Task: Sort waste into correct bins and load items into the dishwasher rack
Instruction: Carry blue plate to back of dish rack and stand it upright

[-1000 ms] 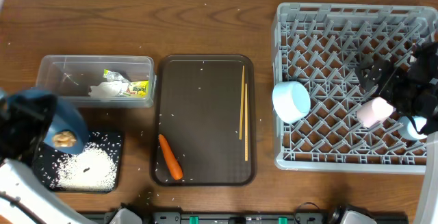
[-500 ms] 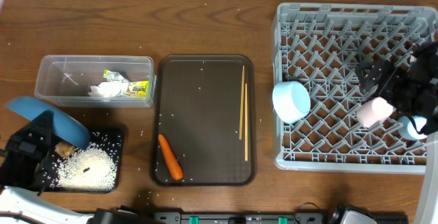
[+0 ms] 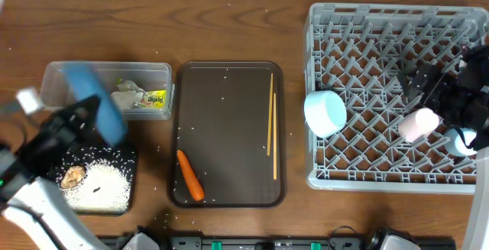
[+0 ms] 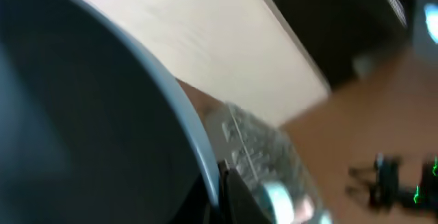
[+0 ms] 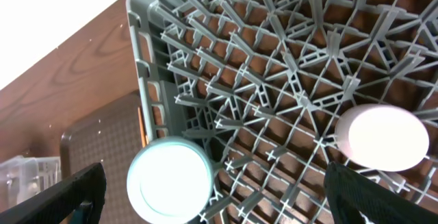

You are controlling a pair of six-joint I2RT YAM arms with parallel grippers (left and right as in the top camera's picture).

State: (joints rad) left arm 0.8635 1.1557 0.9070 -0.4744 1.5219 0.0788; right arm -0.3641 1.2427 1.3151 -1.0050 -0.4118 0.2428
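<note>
My left gripper (image 3: pixel 86 118) is shut on the rim of the large blue plate (image 3: pixel 95 105), held tilted on edge over the near left of the clear tub (image 3: pixel 57 78); the plate (image 4: pixel 82 114) fills the blurred left wrist view. The tub holds the wrapper (image 3: pixel 154 97) and the napkin (image 3: pixel 122 99). The black tray (image 3: pixel 130 158) holds rice (image 3: pixel 103 189) and the brown lump (image 3: pixel 72 176). The carrot (image 3: pixel 189 175) and chopsticks (image 3: pixel 271 124) lie on the brown tray. My right gripper (image 3: pixel 439 97) (image 5: pixel 226 196) is open over the rack (image 3: pixel 367 21), above the white bowl (image 5: pixel 170 179) and the pinkish cup (image 5: pixel 387 136).
The brown serving tray (image 3: pixel 229 89) lies mid-table between the tub and the rack. The white bowl (image 3: pixel 325 112) sits at the rack's left wall, the pinkish cup (image 3: pixel 419 124) and light-blue cup (image 3: pixel 462 139) at its right. Loose rice grains dot the table.
The brown lump dropped off the plate onto the black tray. My left gripper has swung the blue plate up and right, towards the tub. The right arm has not moved.
</note>
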